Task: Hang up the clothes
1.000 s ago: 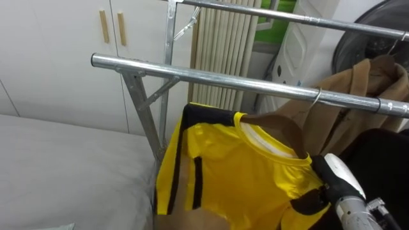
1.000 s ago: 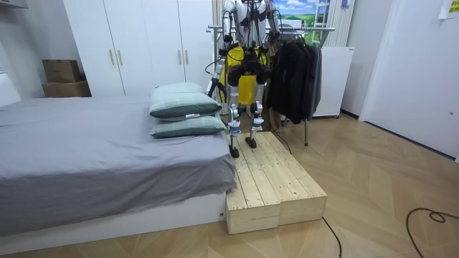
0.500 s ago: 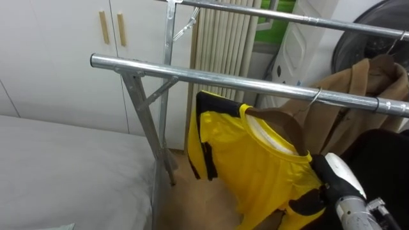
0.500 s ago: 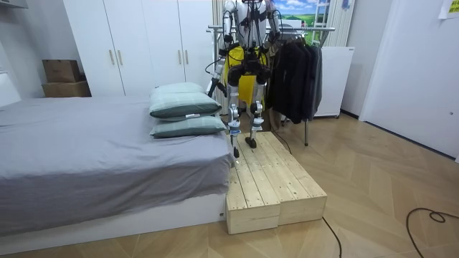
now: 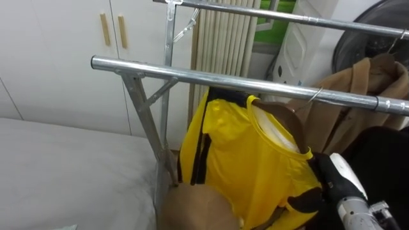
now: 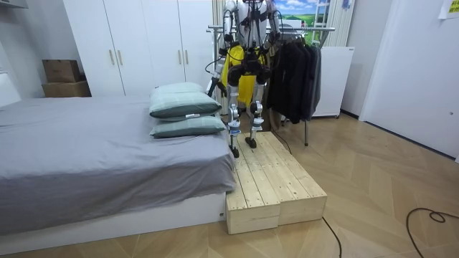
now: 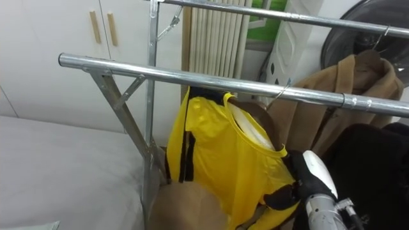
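A bright yellow shirt with black stripes (image 5: 249,160) is hung on a brown wooden hanger (image 5: 284,119) from the long silver metal rail (image 5: 192,75), near a tan coat (image 5: 364,86). The right hand (image 5: 329,182) is seen against the shirt's shoulder on the right. Whether it is shut cannot be told, because its fingers are hidden by the cloth.

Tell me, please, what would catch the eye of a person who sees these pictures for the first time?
The bright yellow shirt with black trim stands out first: it hangs on a wooden hanger from the metal clothes rail, with the robot's right hand at its shoulder on the right. Next, in the room view, the robot stands on a wooden platform beside the grey bed.
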